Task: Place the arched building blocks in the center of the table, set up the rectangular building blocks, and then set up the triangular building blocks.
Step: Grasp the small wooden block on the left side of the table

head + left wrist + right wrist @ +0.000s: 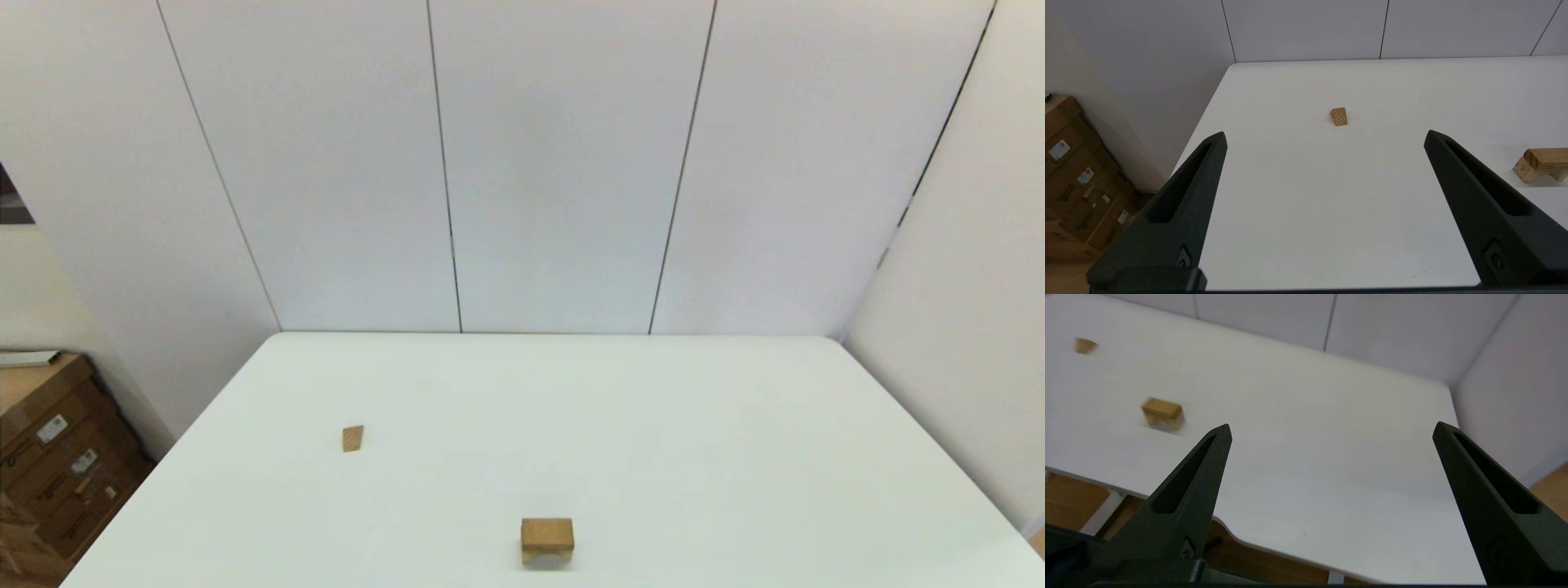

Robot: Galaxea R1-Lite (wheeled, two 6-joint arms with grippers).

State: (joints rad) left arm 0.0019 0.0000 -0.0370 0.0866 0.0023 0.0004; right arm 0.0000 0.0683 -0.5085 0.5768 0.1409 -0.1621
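A: Nearest, well in from the front edge of the tabletop [735, 457]: the arched block [547, 539], about in the middle from side to side, standing on its two feet with the hollow turned down.

B: And the plank on it? Hard to separate. In the left wrist view, a flat upper piece [1546, 157] seems to lie on the arch, maybe the rectangular block; from the head view, cannot tell.

A: The grippers?

B: Both released, both empty. Left gripper [1325, 141] hanging over the near left part of the tabletop, fingers wide apart, pointed toward the wedge. Right gripper [1331, 430] above the near right edge, spread wide too, well apart from every block.

A: Farther back, on the left: the triangular block [353, 438], alone, well apart from the arch.

B: About handling: probably light, stiff, solid wood. No give under the fingers, not fragile, but smooth faces, so likely a little slippery.

A: Where to take hold of the arch?

B: Best across the two flat long sides, low and centred, not over the hollow. For the wedge, only on the two flat parallel end faces, with the visible grain; on the slopes, probably squeezed out of the fingers.

A: Not yet moved to the centre, it seems.
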